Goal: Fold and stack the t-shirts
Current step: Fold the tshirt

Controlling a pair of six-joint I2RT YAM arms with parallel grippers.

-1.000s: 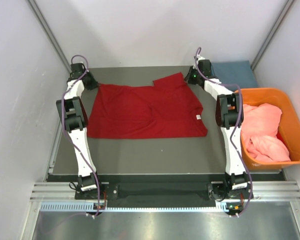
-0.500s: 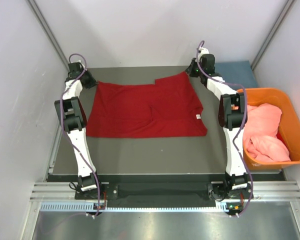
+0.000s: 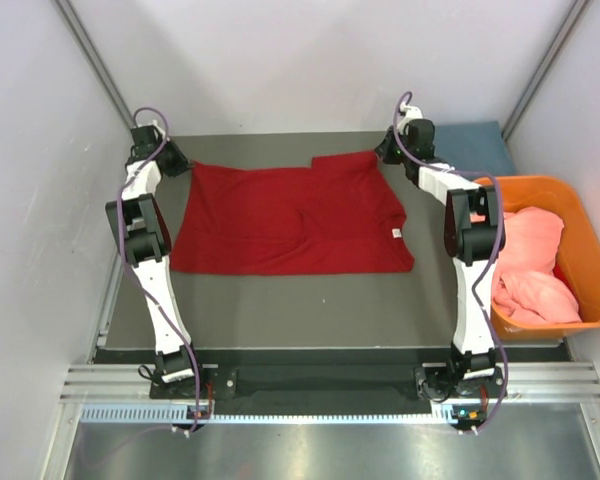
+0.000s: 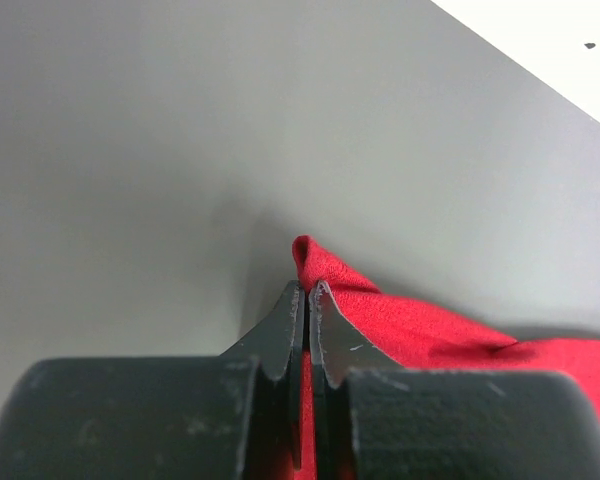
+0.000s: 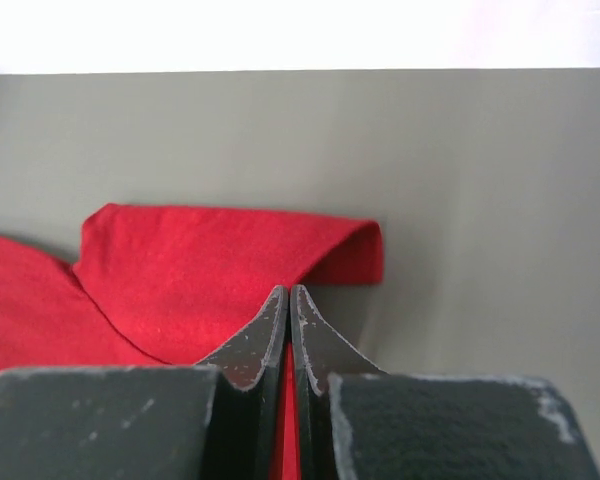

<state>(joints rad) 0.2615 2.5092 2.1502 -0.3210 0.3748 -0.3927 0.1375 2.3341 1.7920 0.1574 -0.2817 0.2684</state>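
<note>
Left hand [image 3: 177, 160] and right hand [image 3: 385, 150] sit at the two far corners of the red t-shirt [image 3: 290, 215] in the top view. The shirt lies almost flat over the far half of the table [image 3: 310, 300], with its white label [image 3: 395, 234] near the right edge, a rumple near the middle and a flap turned over at the far right corner. From this height the fingers are too small to show whether they are together or apart. This view alone shows the rest of the work: a salmon-pink t-shirt [image 3: 530, 262] lies crumpled in the orange tub [image 3: 540, 183] to the right, and a blue t-shirt [image 3: 470, 148] lies beyond the tub, though I cannot tell if it is folded. No stack is visible, so I judge the task barely begun, with the red shirt only folded lengthwise so far. The left wrist view supplies what the top view lacks: the left hand is clamped on a small peak of red cloth rising between the closed fingers, with bare table beyond it. The right wrist view likewise shows the right hand pinched on the red cloth, whose edge rolls over just past the fingertips.
</note>
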